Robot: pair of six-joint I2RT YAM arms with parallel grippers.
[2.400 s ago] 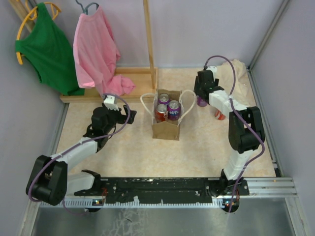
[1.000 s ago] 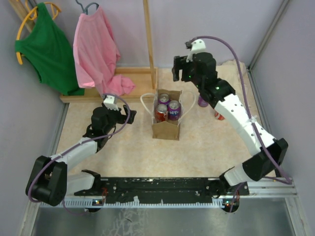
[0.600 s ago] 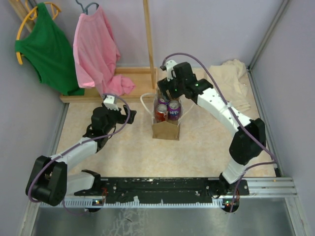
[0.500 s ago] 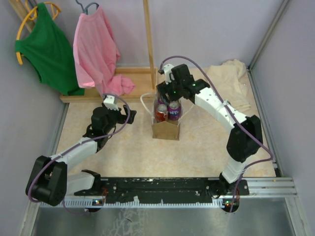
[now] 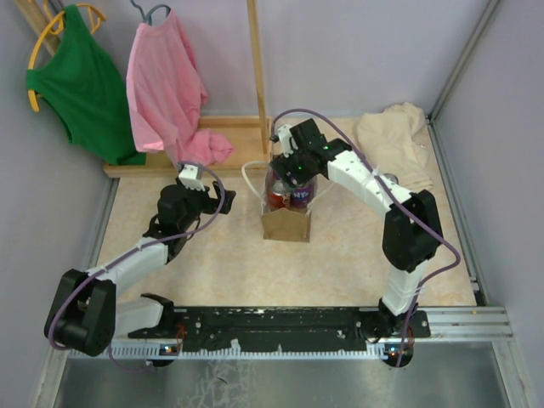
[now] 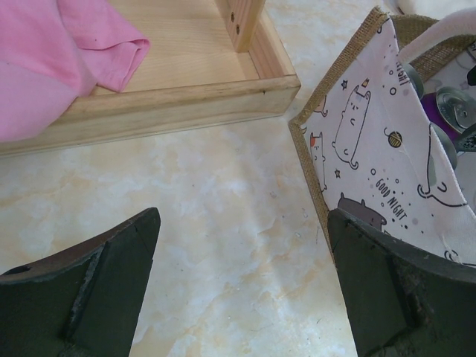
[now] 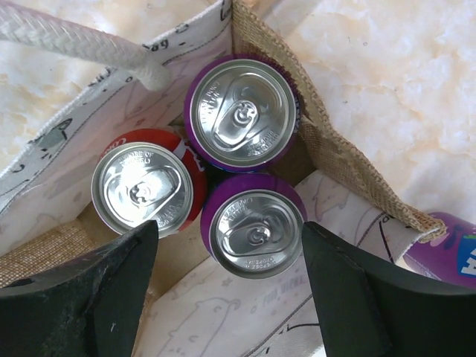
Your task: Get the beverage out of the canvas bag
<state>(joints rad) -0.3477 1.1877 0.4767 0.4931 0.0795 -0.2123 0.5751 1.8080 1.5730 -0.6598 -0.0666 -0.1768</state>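
The right gripper (image 7: 229, 245) hung wide open over three cans (image 7: 242, 115) in the bag (image 7: 327, 141), centre frame; the left gripper (image 6: 242, 223) gaped too.

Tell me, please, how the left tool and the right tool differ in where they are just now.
The left tool hangs over the table beside the canvas bag; the right tool hangs over the bag's open mouth. Under the left tool's gap is only the table; under the right tool's gap stands a purple can. Both are open and hold nothing.
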